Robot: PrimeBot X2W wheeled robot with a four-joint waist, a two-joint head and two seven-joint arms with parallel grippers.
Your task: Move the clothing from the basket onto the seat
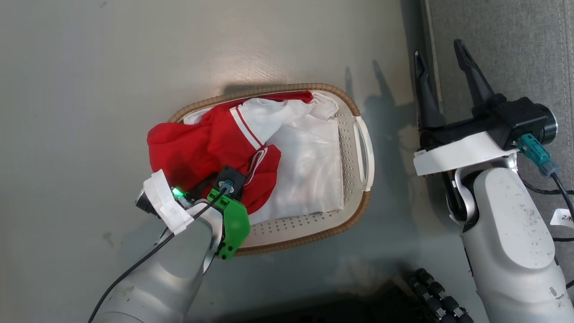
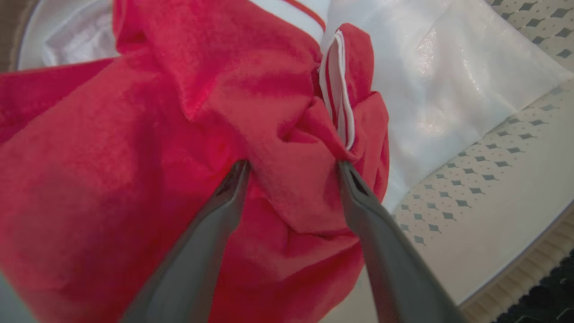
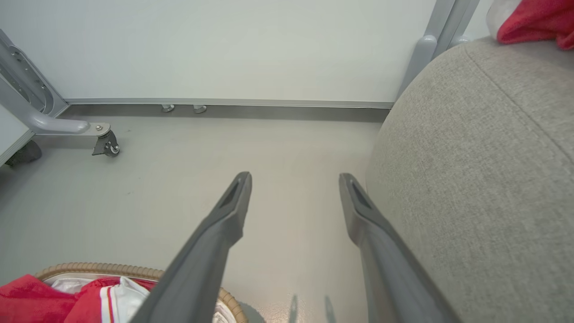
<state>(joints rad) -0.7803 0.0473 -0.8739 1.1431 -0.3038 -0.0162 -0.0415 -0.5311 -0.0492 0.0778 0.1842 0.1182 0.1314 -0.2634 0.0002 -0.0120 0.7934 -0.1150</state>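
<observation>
Red clothing point(image 1: 197, 148) with white panels and stripes lies bunched in the left half of the oval basket point(image 1: 356, 112), spilling over its left rim. My left gripper point(image 2: 293, 166) is open, both fingertips pressed into a raised fold of the red fabric point(image 2: 134, 157) that sits between them. In the head view that arm's wrist point(image 1: 226, 188) covers its fingers. My right gripper point(image 1: 439, 51) hangs open and empty right of the basket, at the edge of the grey seat point(image 1: 506, 45). A second red garment point(image 3: 533, 20) lies on the seat point(image 3: 471, 157).
A white liner sheet point(image 1: 309, 170) covers the basket's right half. Pale floor surrounds the basket. A grey wheeled frame leg point(image 3: 67, 128) and a wall stand beyond. My dark base point(image 1: 435, 296) shows at the bottom, and cables point(image 1: 556, 188) hang by the right arm.
</observation>
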